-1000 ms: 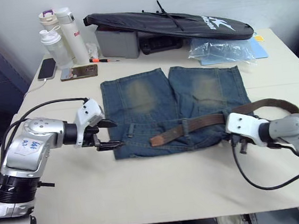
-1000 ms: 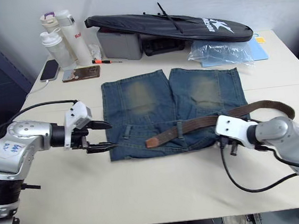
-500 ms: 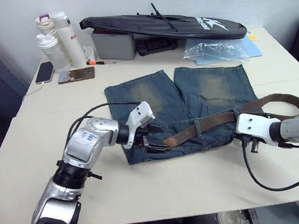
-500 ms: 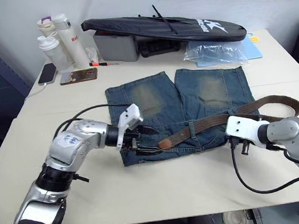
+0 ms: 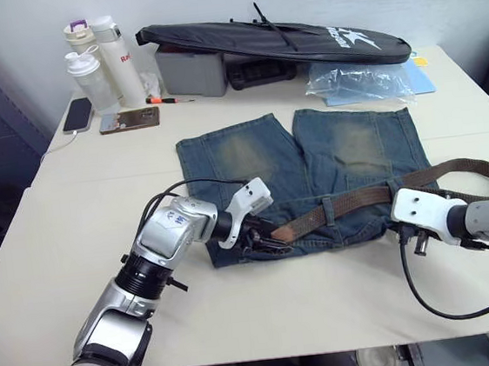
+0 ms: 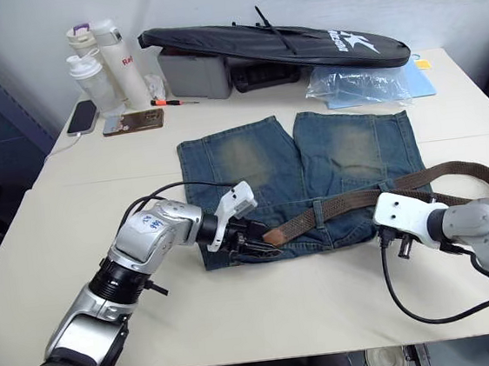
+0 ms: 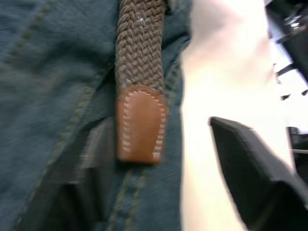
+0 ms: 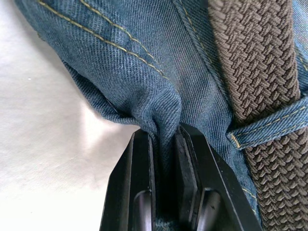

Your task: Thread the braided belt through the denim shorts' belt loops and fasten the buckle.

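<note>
Since earlier frame, left gripper advanced from bare worktop beside shorts to waistband; fingers spread, straddling tan belt tip. Braided belt lies along waistband of denim shorts, passing under belt loops (one visible in right wrist view), far end looping off right edge. Right gripper pinches fold of waistband denim beside belt. Shorts flat at worktop centre; black bag, bottles, phones behind.

Braided belt lies partly threaded across flat denim shorts.
</note>
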`<state>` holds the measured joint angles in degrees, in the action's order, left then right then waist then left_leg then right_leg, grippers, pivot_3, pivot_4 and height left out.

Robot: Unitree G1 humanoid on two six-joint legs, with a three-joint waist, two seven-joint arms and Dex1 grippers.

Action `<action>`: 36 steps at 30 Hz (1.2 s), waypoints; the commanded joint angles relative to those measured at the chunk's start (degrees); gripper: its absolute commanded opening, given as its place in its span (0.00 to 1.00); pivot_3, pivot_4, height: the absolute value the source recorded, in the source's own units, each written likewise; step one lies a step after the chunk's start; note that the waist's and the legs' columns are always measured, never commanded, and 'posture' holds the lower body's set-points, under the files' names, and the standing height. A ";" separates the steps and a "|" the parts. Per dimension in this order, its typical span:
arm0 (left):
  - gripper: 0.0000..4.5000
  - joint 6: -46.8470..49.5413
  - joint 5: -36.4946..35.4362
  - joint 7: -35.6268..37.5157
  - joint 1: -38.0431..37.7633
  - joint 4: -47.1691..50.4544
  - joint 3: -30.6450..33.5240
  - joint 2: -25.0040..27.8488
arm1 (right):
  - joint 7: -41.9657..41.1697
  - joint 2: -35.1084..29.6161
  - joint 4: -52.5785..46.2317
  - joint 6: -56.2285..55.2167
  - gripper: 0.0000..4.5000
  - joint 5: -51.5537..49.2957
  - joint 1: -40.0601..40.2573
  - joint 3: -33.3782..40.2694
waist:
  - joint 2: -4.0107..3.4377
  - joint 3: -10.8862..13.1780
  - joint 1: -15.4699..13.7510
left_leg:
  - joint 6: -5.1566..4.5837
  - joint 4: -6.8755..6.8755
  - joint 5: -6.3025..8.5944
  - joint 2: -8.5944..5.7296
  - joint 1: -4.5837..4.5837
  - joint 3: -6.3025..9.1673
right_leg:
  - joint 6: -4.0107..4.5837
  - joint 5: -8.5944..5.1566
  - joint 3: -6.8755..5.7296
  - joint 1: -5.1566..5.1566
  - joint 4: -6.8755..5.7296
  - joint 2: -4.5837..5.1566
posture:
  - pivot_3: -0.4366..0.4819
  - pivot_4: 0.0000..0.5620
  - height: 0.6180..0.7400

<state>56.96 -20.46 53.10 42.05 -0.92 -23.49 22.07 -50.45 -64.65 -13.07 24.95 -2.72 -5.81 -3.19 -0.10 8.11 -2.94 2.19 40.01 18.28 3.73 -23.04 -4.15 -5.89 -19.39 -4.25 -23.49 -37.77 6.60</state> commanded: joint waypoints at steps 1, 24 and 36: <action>0.36 1.24 -2.38 1.78 1.16 0.40 2.22 -0.07 | 0.04 0.41 0.14 -0.08 0.03 0.74 0.09 1.78 | -0.01 0.00 0.02 | 0.00 0.00 0.00 0.00 0.00 0.01 | 0.00 0.00 -0.01 0.00 0.00 0.00 | 0.48 0.27 0.19; 0.00 -7.54 1.06 8.87 3.64 -10.50 6.51 13.03 | -0.68 0.83 3.32 -1.81 0.03 1.50 -1.32 0.55 | -0.12 -0.04 0.12 | 0.00 0.06 -0.09 -0.06 -0.07 0.13 | 0.01 0.01 -0.15 0.03 -0.06 0.05 | 0.48 0.27 0.19; 0.85 -5.23 -2.90 9.75 4.31 -9.33 15.10 15.27 | -1.67 0.56 4.42 -4.25 0.03 1.37 -0.91 2.43 | -0.14 -0.06 0.48 | -0.02 0.01 -0.18 -0.03 -0.04 0.18 | -0.02 0.03 -0.16 -0.02 -0.21 0.02 | 0.48 0.27 0.19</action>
<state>52.38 -22.32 61.85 45.46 -11.97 -10.83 36.14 -51.85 -63.29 -9.64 21.33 -2.12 -7.03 -3.17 -0.25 8.05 -2.47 2.17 40.01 18.11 3.70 -23.08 -3.98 -5.91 -19.37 -4.42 -23.51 -37.98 6.62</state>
